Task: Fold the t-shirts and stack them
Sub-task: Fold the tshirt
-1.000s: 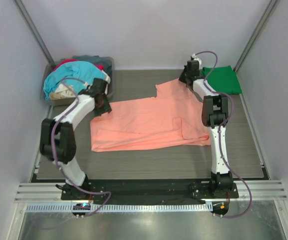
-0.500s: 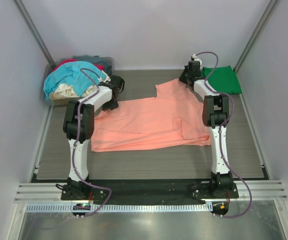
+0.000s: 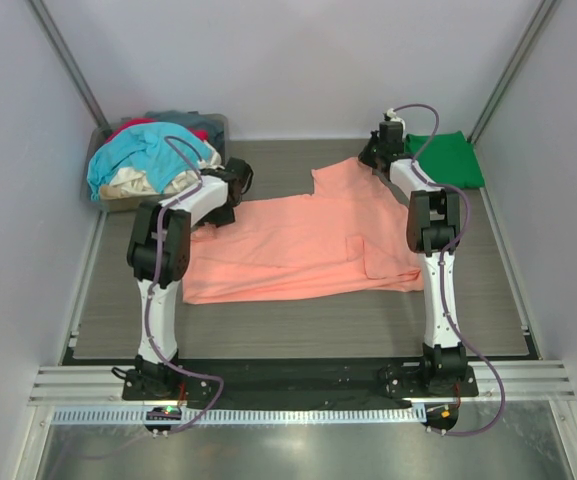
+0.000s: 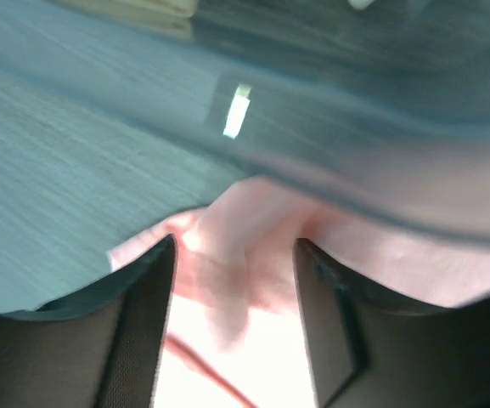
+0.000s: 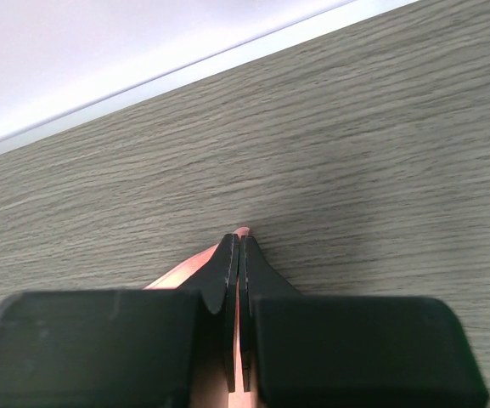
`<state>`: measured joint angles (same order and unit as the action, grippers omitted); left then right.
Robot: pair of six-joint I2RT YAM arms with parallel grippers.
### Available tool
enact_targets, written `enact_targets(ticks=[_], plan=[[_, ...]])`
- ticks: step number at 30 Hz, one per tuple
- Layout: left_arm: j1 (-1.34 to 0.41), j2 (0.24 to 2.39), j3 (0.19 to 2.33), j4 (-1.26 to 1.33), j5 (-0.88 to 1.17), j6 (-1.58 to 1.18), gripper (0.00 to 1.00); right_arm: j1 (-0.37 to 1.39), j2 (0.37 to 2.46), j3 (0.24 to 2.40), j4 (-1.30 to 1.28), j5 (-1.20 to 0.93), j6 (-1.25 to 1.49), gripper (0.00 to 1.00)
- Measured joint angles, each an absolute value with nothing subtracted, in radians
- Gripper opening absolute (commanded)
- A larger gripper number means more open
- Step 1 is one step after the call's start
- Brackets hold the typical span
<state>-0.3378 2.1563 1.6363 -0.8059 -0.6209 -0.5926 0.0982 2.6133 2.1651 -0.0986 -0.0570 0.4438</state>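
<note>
— Where's the pink shirt (image 3: pixel 298 245)?
— Spread out on the table (image 3: pixel 298 320), just to the right of the tub (image 3: pixel 219 124) and a little nearer the front.
— And the left gripper (image 4: pixel 234 245)?
— Close beside the tub, at the shirt corner nearest it. Its fingers (image 4: pixel 143 323) stand wide apart with a bunched bit of pink cloth between them. That view is blurred, so I can't tell whether either finger touches the cloth.
— The right gripper (image 5: pixel 239 242)?
— Well away from the tub, at the shirt's far right corner. Its jaws are pressed together, pinching a thin edge of the pink cloth.
— The others?
— A turquoise shirt (image 3: pixel 138 150), a cream shirt (image 3: pixel 133 182) and a red shirt (image 3: pixel 133 125) are heaped in the tub. The green shirt (image 3: pixel 448 158) lies folded, well off to the tub's right.
</note>
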Motion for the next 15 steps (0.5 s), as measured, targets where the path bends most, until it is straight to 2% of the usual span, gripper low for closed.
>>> enact_targets(ticks=[5,15], plan=[[-0.368,2.118,1.631,-0.831,-0.666,-0.592,0.70,0.097,2.613,2.165,-0.099,-0.064,0.445,0.01],[-0.392,2.071,1.592,-0.841,-0.682,-0.598,0.60,0.093,2.613,2.165,-0.102,-0.083,0.451,0.01]])
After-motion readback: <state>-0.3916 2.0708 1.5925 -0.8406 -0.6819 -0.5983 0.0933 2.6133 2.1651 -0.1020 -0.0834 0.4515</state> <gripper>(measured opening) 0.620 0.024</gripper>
